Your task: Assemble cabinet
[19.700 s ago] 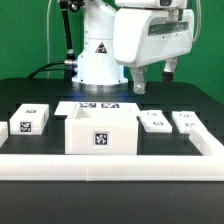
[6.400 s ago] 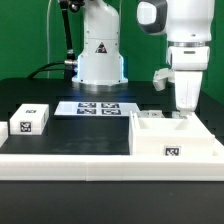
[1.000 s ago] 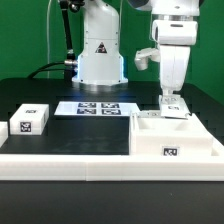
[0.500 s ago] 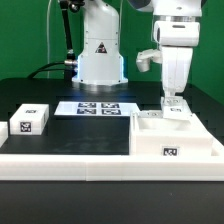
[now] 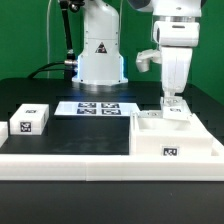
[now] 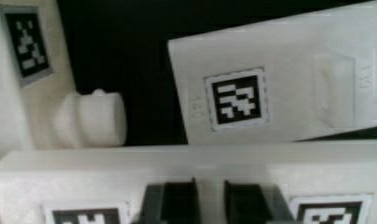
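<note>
A: The cabinet (image 5: pixel 150 148), where does it sit in the exterior view?

B: On the black table (image 5: pixel 85 132), toward the exterior view's right. It is an open white box with one tag on its near wall, and it stands just behind the long white border rail (image 5: pixel 70 160).

A: And the gripper (image 5: pixel 172 101)?

B: It hangs straight down just behind the cabinet's far wall, tips at a small white tagged piece (image 5: pixel 180 114) held up between them. The jaws are closed on the piece.

A: Anything else on the table?

B: The marker board (image 5: pixel 97 108) lies flat in the middle. A tagged block (image 5: pixel 30 119) stands at the exterior view's left, well apart from the cabinet.

A: Now the wrist view.

B: The two dark fingers (image 6: pixel 167 200) stand nearly together, with only a thin pale strip between them. That strip is the pinched piece. They are over a white surface (image 6: pixel 96 180) carrying two tags. Beyond it, across a dark gap, lies a tagged panel (image 6: pixel 291 70), and beside that a rounded knob (image 6: pixel 96 120) on another white part.

A: Which of these is the cabinet?

B: From this close I cannot tell.
</note>
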Motion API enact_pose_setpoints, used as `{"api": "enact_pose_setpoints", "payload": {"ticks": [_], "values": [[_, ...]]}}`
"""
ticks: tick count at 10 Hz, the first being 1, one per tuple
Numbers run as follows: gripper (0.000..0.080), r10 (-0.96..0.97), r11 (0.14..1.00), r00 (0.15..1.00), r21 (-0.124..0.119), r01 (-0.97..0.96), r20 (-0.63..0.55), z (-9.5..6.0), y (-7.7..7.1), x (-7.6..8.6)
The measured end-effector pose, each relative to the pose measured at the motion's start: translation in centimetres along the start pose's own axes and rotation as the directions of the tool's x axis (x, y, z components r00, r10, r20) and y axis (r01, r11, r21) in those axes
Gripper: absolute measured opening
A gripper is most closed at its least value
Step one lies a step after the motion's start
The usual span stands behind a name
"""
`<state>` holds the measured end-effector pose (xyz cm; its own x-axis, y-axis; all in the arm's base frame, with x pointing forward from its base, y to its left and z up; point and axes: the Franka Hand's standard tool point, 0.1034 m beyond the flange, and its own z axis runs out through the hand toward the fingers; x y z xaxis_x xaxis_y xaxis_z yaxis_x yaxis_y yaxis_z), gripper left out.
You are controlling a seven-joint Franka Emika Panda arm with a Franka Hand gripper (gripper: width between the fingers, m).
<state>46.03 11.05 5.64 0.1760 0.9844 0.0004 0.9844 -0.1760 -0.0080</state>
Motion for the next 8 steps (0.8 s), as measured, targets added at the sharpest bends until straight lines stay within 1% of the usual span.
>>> {"api": "enact_pose_setpoints", "payload": {"ticks": [2,3,4,5,8], "values": [[0.0069,0.006,1.0,1.0,-0.005,-0.006,-0.005,0.1,0.81,0.16],[0.0069,0.008,1.0,1.0,-0.006,-0.008,-0.006,0.14,0.94,0.17],[0.0069,0.008,1.0,1.0,-0.009,-0.009,-0.007,0.12,1.02,0.16],[0.0069,0.008,1.0,1.0,-0.013,-0.008,-0.011,0.14,0.78,0.11],[0.0069,0.008,1.0,1.0,-0.014,-0.008,-0.011,0.14,0.8,0.12]]}}
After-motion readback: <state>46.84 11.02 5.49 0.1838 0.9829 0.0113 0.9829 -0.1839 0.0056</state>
